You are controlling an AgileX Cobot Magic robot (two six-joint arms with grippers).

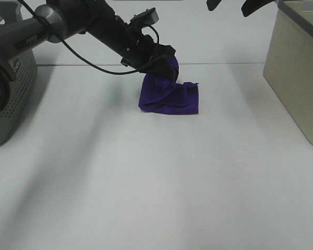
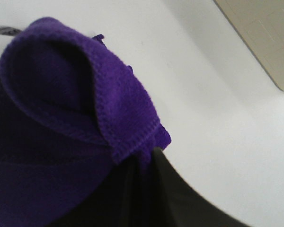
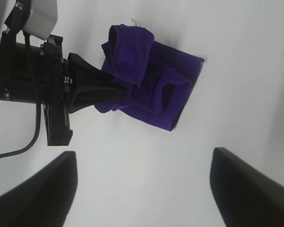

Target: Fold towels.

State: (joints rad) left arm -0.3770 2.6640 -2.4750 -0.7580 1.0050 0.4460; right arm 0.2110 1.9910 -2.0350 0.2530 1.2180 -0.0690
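L pincer [image 1: 164, 65] clamped on towel [image 1: 169, 99] edge, raised off surface [image 1: 146, 182], prob. to carry over for next fold; R pincer [image 3: 143, 153] apart, parked clear above.

Bright diffuse light, soft broad shadows on the table [image 1: 156, 198], towel [image 2: 47, 142] blurred close up in left wrist view

towel [image 1: 169, 99]: lay on the table [image 1: 146, 182], middle rear.
left gripper [image 1: 164, 65]: clamped on the towel's upper left edge.
box [image 1: 297, 67]: stood far right.
laundry basket [image 1: 10, 78]: far left.
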